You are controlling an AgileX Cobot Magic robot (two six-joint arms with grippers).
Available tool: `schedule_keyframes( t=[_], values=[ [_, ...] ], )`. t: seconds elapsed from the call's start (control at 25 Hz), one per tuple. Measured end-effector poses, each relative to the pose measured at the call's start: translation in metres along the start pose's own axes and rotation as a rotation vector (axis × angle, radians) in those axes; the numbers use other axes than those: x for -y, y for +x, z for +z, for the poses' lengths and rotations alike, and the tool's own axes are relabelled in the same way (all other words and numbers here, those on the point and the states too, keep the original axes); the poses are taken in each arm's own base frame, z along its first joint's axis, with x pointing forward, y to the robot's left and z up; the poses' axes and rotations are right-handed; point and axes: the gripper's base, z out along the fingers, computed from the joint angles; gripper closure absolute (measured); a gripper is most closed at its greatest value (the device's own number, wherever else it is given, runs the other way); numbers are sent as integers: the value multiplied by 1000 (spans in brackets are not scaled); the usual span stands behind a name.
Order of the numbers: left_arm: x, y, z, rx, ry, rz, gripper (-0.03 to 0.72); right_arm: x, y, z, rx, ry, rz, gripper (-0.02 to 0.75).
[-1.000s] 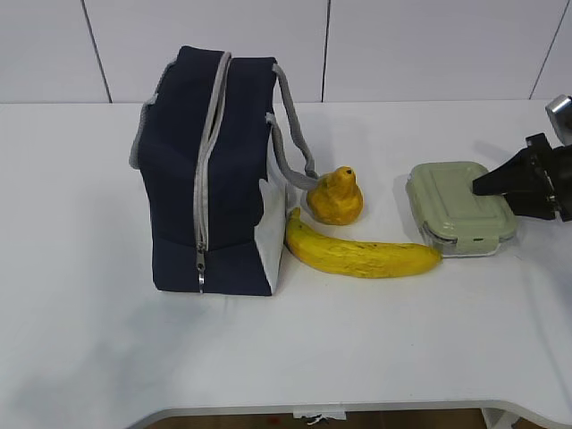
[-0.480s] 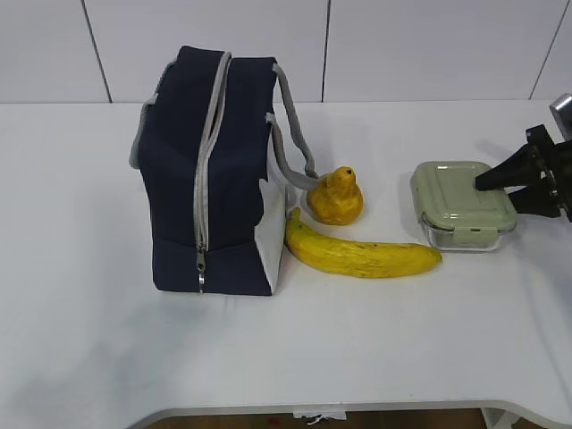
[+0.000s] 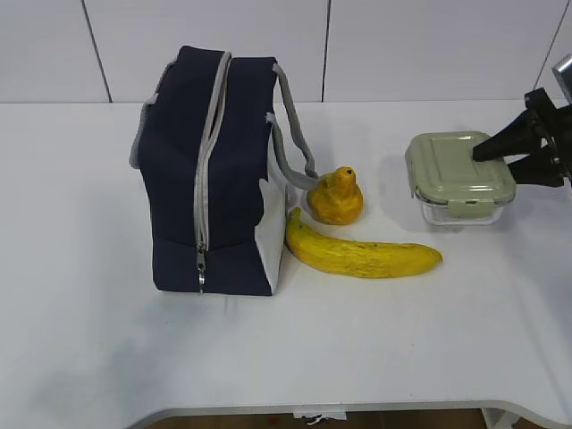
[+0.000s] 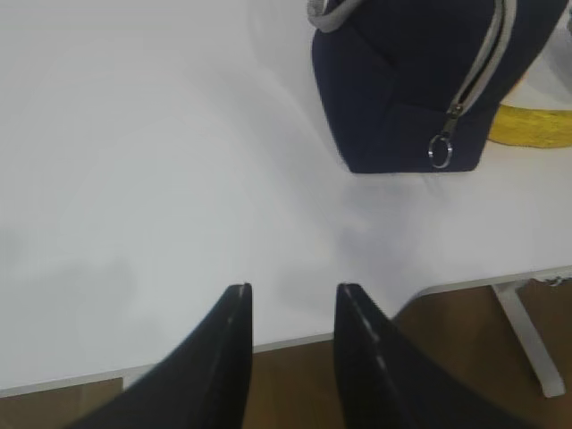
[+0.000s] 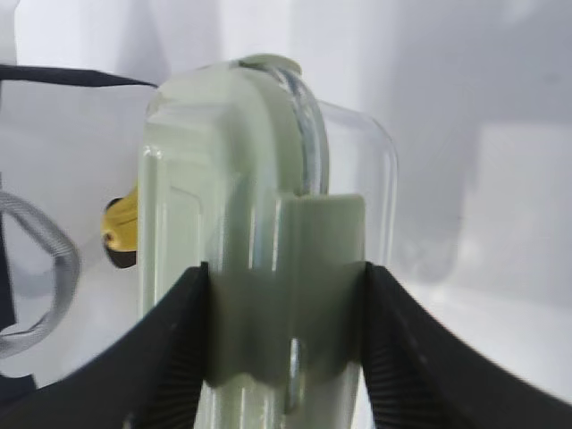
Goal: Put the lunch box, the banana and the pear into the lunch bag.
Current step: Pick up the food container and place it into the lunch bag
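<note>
Sage-green lid up, the lunch box (image 3: pixel 460 177) in the exterior view has risen from the bench (image 3: pixel 375 349) since a second ago and now hangs at the far right, clamped at its right end by the right gripper (image 3: pixel 500 156). So the first of three things is picked up and ready to travel left. The lunch bag (image 3: pixel 214 170) stands at the left with its grey zipper apparently closed along the top, though the angle is poor; the pear (image 3: pixel 335 197) sits just right of it, and the banana (image 3: pixel 362 250) lies nearer, its dark tip close to the bag.

From the left wrist view, the left gripper (image 4: pixel 290 308) hovers over bare bench near the front edge, jaws parted and holding nothing. Only here is the zipper's ring pull (image 4: pixel 440 150) plain, low on the bag's end.

From the right wrist view, the grip shows closely: both jaws press the box's latch tab, lid and clear base together.
</note>
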Motion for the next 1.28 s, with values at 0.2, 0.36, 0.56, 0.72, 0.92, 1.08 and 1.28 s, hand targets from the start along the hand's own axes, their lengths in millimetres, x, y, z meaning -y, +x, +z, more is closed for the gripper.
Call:
schedule_keyframes(
  t=[0.2, 0.36, 0.56, 0.72, 0.92, 1.08, 1.28],
  values=[
    [8, -27, 11, -62, 73, -66, 448, -31, 3, 1, -6, -12, -42, 366],
    [12, -52, 16, -65, 111, -106, 448, -58, 6, 0, 3, -35, -86, 366],
    [14, -95, 55, -208, 144, -192, 437, -84, 9, 1, 15, -86, -112, 366],
    [14, -132, 80, -207, 163, -162, 374, -114, 7, 6, 14, -123, -162, 366],
    [16, -167, 119, -262, 227, -144, 359, -146, 5, 13, 7, -171, -220, 366],
    [15, -184, 169, -347, 301, -160, 358, -172, 5, 17, 10, -225, -263, 366],
    [14, -200, 227, -404, 400, -187, 357, -192, 11, 26, -19, -264, -281, 366]
  ],
)
